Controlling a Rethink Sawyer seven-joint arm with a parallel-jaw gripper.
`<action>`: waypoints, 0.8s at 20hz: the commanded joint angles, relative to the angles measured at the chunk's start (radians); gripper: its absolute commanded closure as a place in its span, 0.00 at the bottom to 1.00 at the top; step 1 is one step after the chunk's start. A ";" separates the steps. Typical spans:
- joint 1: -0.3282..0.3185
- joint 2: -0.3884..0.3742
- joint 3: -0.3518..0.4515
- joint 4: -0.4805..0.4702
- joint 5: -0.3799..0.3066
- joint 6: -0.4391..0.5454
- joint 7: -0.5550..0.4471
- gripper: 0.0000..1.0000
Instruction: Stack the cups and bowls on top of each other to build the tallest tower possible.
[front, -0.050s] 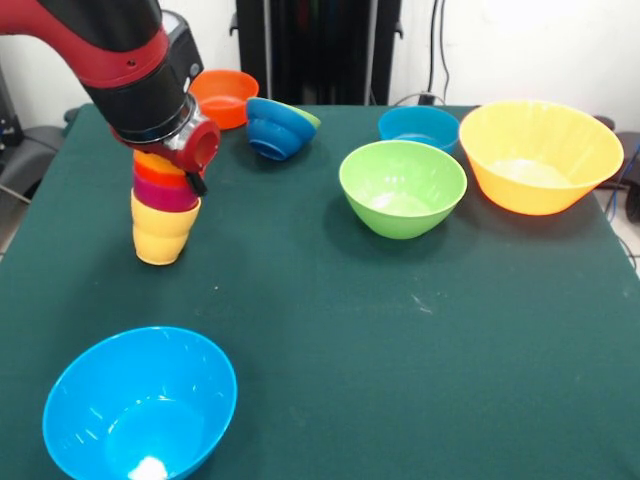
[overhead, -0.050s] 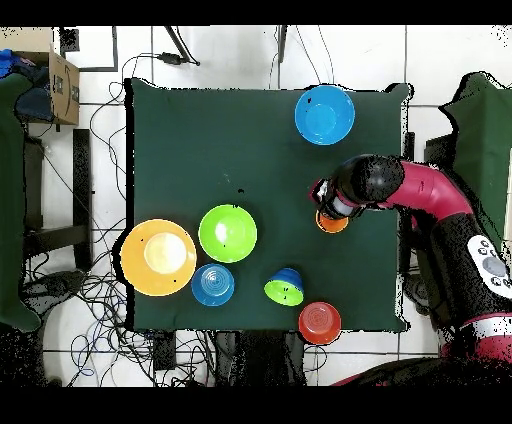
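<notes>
A short tower (front, -0.050s: 164, 215) of nested cups stands upright at the left of the front view: a yellow cup at the base, then purple, red-orange and an orange-yellow rim on top. My gripper (front, -0.050s: 176, 150) sits right over the top of this stack, and the arm's black wrist hides how it stands. In the overhead view the tower (overhead, -0.050s: 333, 224) shows only as an orange rim under the gripper (overhead, -0.050s: 326, 203). Loose bowls lie around: green (front, -0.050s: 402, 187), large orange-yellow (front, -0.050s: 540, 155), small light blue (front, -0.050s: 418, 127), orange-red (front, -0.050s: 224, 95) and big blue (front, -0.050s: 140, 405).
A nested set of dark blue, blue and green bowls (front, -0.050s: 280, 128) lies tipped on its side behind the tower. The green tablecloth (front, -0.050s: 380, 330) covers the table. Cables and a cardboard box (overhead, -0.050s: 60, 88) lie on the floor around it.
</notes>
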 joint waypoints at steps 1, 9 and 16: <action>0.044 0.127 0.043 -0.051 -0.117 -0.032 -0.342 1.00; 0.041 0.127 0.047 -0.057 -0.124 -0.036 -0.354 1.00; 0.042 0.127 0.048 -0.057 -0.124 -0.039 -0.355 0.00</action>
